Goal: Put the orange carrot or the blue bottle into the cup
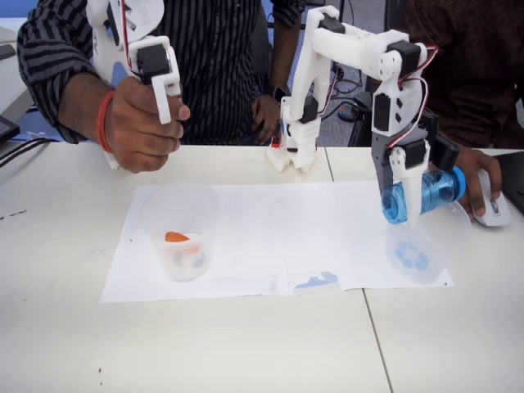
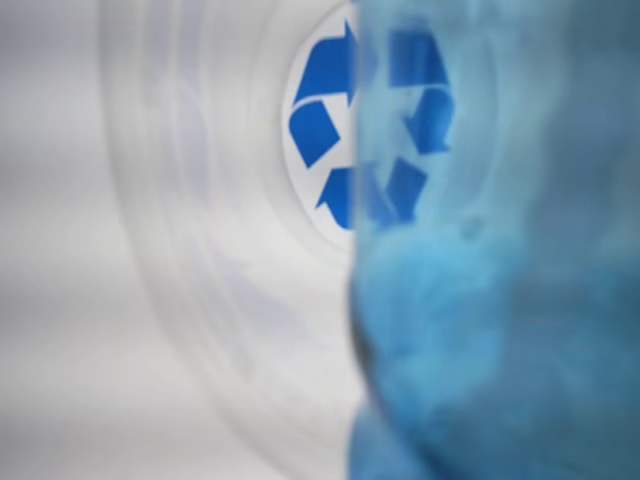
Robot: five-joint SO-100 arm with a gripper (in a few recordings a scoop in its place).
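My gripper (image 1: 407,195) is shut on the blue bottle (image 1: 427,193), which lies sideways with its cap toward the right. It hangs just above the clear cup (image 1: 438,237) with the blue recycling symbol (image 1: 412,255), at the right end of the white paper. In the wrist view the bottle (image 2: 500,330) is a blurred blue mass on the right, and the cup (image 2: 180,220) lies below with its symbol (image 2: 325,120) showing. The orange carrot (image 1: 176,237) lies inside another clear cup (image 1: 182,214) on the left of the paper.
A white paper sheet (image 1: 270,237) covers the middle of the white table (image 1: 246,344). A person's hand (image 1: 483,172) rests on a white mouse (image 1: 494,209) just right of the bottle. The arm's base (image 1: 295,151) stands at the back centre. Two people are behind the table.
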